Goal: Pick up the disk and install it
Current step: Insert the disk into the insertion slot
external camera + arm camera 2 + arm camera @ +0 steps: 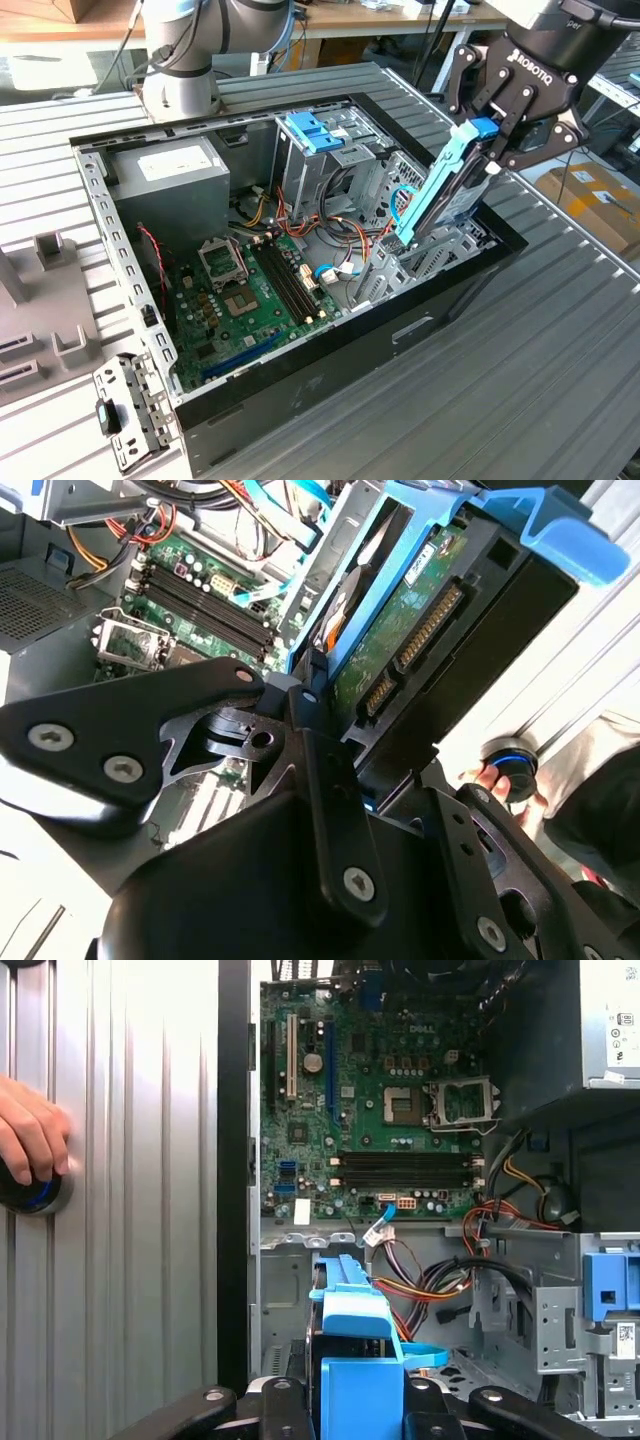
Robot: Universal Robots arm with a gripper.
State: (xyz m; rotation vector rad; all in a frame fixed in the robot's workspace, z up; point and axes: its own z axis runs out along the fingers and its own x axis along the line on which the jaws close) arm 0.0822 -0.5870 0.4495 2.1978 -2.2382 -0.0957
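- the disk (455, 195) is a flat grey drive with light-blue plastic rails along its sides
- its underside faces the second wrist view: green circuit board, row of connector pins
- steeply tilted, top end pinched in the gripper (492, 140), bottom end dipping into the open computer case (300, 400) at the exterior view's right

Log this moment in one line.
pincer shut on silver-grey blue-railed metal disk | disk tilted, lower end inside open black computer case

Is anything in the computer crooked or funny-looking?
Yes, the disk with blue rails. It stands steeply tilted at the edge of the computer case on the exterior view's right, lower end down inside, top end pinched in the robot's hand. It is not lying flat in a bay.
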